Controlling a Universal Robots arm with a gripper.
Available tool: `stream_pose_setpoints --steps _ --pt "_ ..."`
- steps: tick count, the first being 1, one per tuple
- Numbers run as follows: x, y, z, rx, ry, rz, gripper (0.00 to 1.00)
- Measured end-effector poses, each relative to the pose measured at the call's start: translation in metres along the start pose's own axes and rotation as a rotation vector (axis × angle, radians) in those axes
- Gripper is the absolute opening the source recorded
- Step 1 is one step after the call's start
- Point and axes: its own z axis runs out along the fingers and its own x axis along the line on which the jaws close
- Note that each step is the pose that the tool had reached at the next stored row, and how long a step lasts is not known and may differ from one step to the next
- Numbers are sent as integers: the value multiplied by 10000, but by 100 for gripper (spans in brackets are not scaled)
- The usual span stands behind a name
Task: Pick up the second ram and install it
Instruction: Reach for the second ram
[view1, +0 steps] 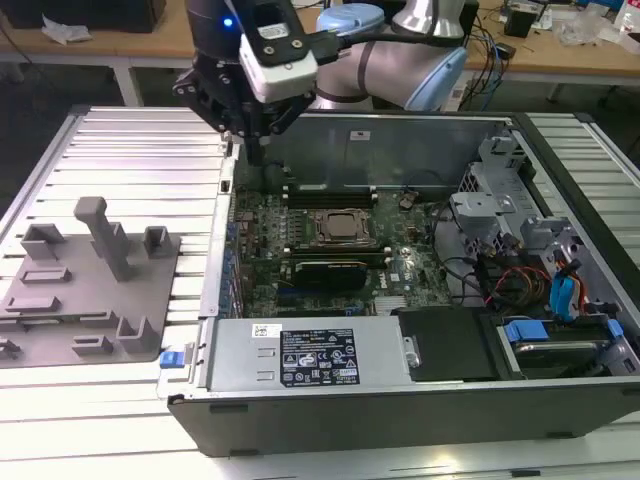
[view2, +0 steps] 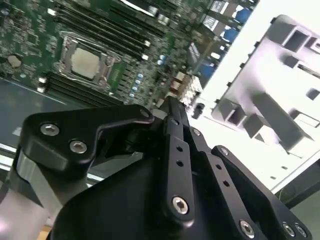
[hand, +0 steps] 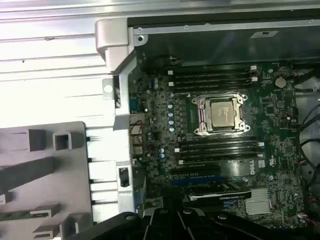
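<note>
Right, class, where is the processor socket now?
In the exterior view, the processor socket sits on the motherboard between two banks of memory slots, to the exterior view's left of the cables.

The motherboard (hand: 280, 125) is green, speckled with dark and silver parts; its processor socket (hand: 222, 114) is silver-framed. The gripper (view2: 172, 107) is black. The ribbed surface (view1: 140, 150) is pale silver, the fixture plate (view1: 60, 322) grey, and the arm (view1: 420, 70) silver and pale blue.
</note>
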Motion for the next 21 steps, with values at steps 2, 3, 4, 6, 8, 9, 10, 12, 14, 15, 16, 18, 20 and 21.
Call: stream_pose_setpoints --steps 2,3,4,6,8,9,10,12,14,15,16,18,20,21 --pt "98 -7 -3 0 0 1 11" --pt "157 -11 -4 0 1 1 11" --pt "215 -16 -5 1 0 -1 11" --pt "352 -26 -7 0 0 0 11" --pt "440 -33 -9 1 0 1 11" --pt "517 -38 -11 1 1 1 11" --pt "562 -42 -11 0 0 -1 11" --pt "714 -53 -13 0 0 0 11" --pt "919 -70 -14 0 0 0 11" --pt "966 -74 -15 0 0 -1 11" --pt "1002 -77 -15 0 0 -1 11" --pt "1116 -85 -13 0 -1 0 11" --pt "1239 -95 -8 0 0 -1 11" --pt "1319 -101 -5 -1 -1 0 11"
